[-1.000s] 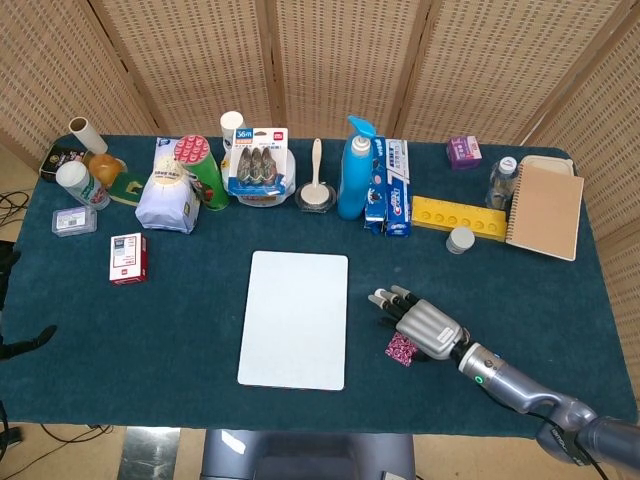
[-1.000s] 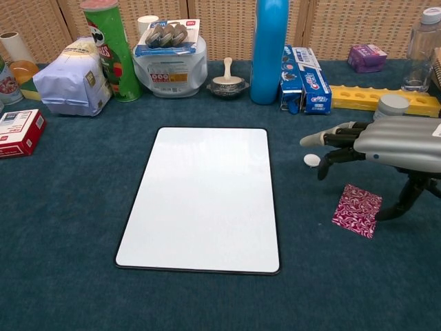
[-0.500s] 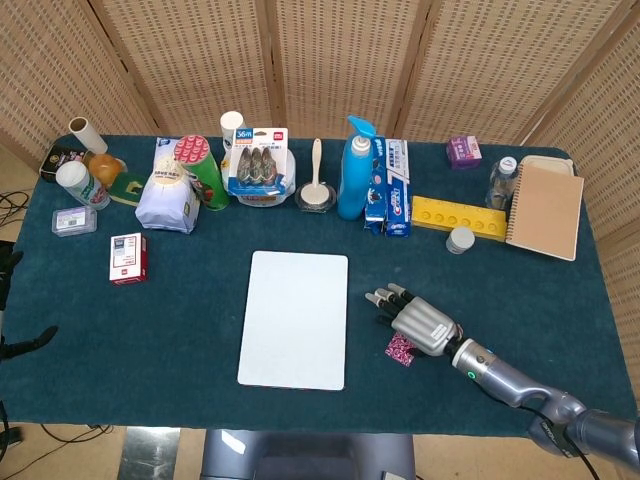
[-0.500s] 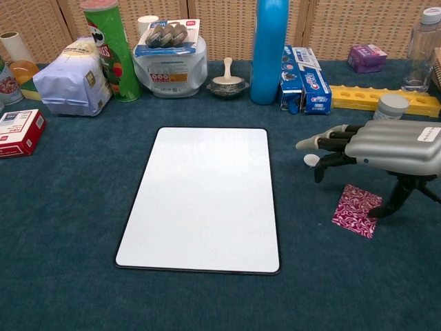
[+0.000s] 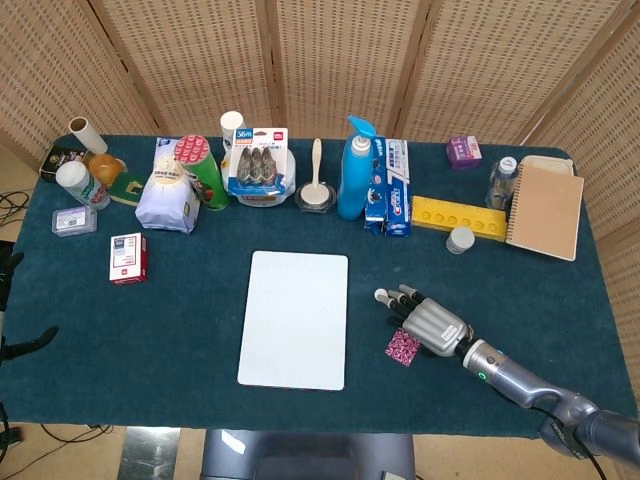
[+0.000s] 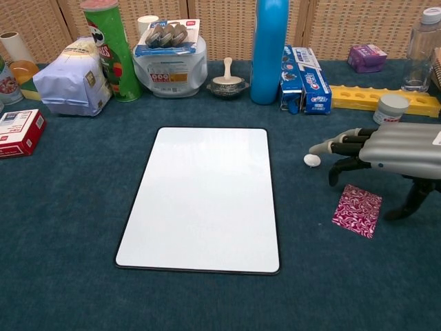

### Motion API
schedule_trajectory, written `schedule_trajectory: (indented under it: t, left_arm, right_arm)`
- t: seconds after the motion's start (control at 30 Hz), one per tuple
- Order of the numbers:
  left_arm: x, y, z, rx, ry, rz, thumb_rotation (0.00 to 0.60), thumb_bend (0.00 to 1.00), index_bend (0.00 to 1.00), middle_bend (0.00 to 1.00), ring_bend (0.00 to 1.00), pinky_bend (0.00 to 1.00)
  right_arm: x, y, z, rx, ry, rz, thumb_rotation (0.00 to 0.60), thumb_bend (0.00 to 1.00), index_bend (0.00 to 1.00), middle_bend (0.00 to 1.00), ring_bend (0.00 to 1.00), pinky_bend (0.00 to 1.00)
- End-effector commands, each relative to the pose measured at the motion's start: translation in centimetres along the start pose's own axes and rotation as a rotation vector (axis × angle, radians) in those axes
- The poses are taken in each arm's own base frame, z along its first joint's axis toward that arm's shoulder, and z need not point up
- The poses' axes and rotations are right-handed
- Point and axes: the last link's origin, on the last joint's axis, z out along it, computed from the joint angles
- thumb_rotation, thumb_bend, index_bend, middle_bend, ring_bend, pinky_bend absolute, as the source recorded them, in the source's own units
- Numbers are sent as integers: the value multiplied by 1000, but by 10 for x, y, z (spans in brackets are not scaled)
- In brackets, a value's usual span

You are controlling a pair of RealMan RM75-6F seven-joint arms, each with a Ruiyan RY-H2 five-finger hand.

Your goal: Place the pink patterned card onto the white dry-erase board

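The pink patterned card (image 6: 357,210) (image 5: 402,347) lies flat on the blue cloth, to the right of the white dry-erase board (image 6: 204,197) (image 5: 296,316). My right hand (image 6: 389,152) (image 5: 428,322) hovers palm-down just above and beyond the card, fingers stretched toward the board and apart, with nothing in them. Its thumb reaches down to the cloth to the right of the card. The card is not lifted. My left hand shows only at the left edge of the head view.
Along the table's far side stand a chips can (image 5: 200,170), a white bag (image 5: 166,196), a blue bottle (image 5: 353,181), toothpaste boxes (image 5: 390,190), a yellow block (image 5: 459,218) and a notebook (image 5: 545,209). A red box (image 5: 128,257) lies at the left.
My right hand has shifted a little to the right, away from the board, after edging toward it. The card and the board have not moved.
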Motion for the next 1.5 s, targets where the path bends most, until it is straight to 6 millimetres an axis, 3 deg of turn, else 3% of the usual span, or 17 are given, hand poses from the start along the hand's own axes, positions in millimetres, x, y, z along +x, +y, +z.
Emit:
schedule_trajectory:
  t: [0.03,1.5]
  left_arm:
    - [0,0,0,-1,-2,1,600,117,0,0,0,93]
    - [2,-2,-2,-4,-2,-14,600,118,0,0,0,93]
  right_arm:
    - [0,-1,0,3,-1,-2,600,212,277,2,0,0]
    - [-8,-10,11,10,-42,-29,600,280,410,5,0,0]
